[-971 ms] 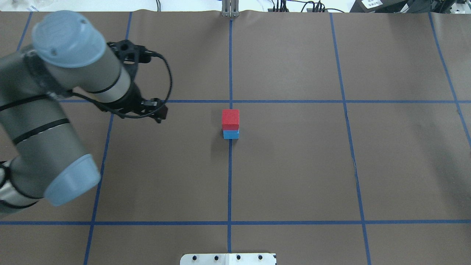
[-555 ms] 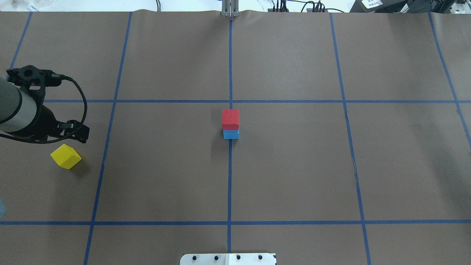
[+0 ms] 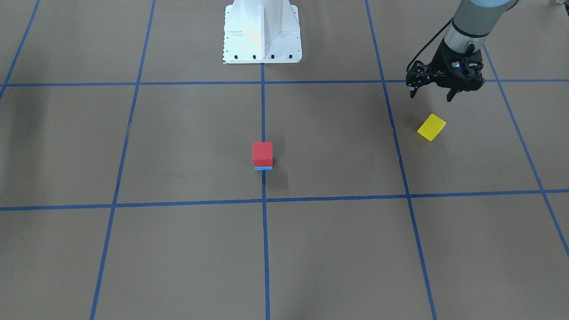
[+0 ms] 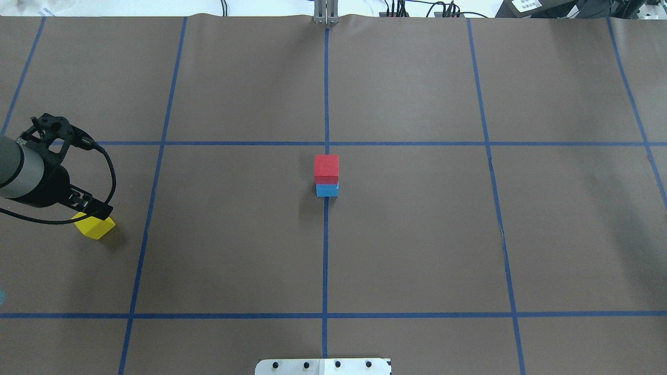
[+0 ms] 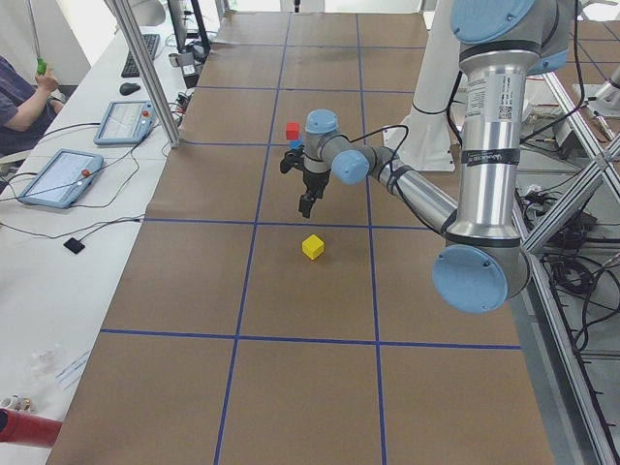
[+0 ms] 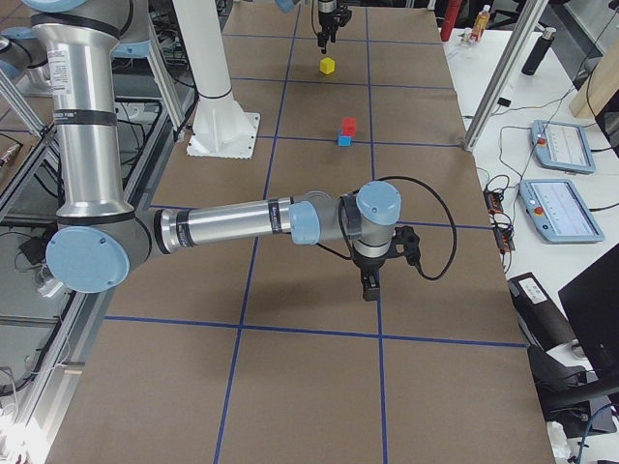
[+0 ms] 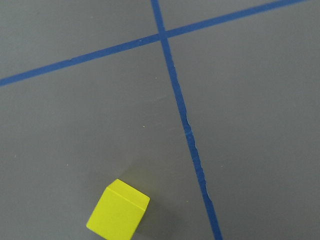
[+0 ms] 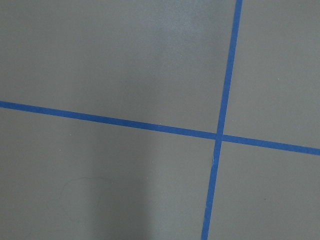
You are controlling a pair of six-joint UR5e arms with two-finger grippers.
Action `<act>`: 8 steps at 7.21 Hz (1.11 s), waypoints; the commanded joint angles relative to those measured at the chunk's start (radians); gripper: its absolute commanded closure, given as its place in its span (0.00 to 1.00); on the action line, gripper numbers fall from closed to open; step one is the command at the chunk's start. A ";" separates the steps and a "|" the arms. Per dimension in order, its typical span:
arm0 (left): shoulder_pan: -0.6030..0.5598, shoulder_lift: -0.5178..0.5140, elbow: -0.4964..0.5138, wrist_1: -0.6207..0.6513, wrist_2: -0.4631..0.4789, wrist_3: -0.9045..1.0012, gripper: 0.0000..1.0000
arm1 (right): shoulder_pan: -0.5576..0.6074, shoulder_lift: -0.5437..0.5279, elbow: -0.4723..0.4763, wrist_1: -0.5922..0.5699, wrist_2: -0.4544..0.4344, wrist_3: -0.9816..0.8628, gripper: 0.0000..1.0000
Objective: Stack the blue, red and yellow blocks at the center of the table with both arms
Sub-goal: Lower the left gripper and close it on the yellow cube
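Observation:
A red block (image 4: 326, 166) sits on a blue block (image 4: 327, 191) at the table's centre, also seen in the front view (image 3: 262, 153). A yellow block (image 4: 96, 227) lies alone and turned at an angle at the far left; it also shows in the front view (image 3: 431, 127) and low in the left wrist view (image 7: 118, 211). My left gripper (image 4: 93, 207) hangs above the table just beside the yellow block, looks open and holds nothing. My right gripper (image 6: 369, 288) shows only in the exterior right view, high over bare table far from the blocks; I cannot tell its state.
The robot's white base plate (image 3: 262, 31) stands at the near middle edge. Blue tape lines (image 4: 326, 250) divide the brown table cover into squares. Operator tablets (image 6: 561, 145) lie on a side bench beyond the far edge.
My left arm has swung from left of the stack out to the table's far left, uncovering the yellow block, and the gripper now sits at that block's edge. The stack has not moved.

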 commanded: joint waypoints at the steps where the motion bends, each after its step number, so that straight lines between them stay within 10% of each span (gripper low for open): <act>1: 0.001 0.005 0.034 -0.007 -0.005 0.172 0.00 | 0.000 0.001 -0.003 -0.001 0.000 0.002 0.00; 8: 0.002 0.003 0.220 -0.136 -0.005 0.186 0.00 | 0.000 0.000 -0.004 -0.001 0.000 0.005 0.00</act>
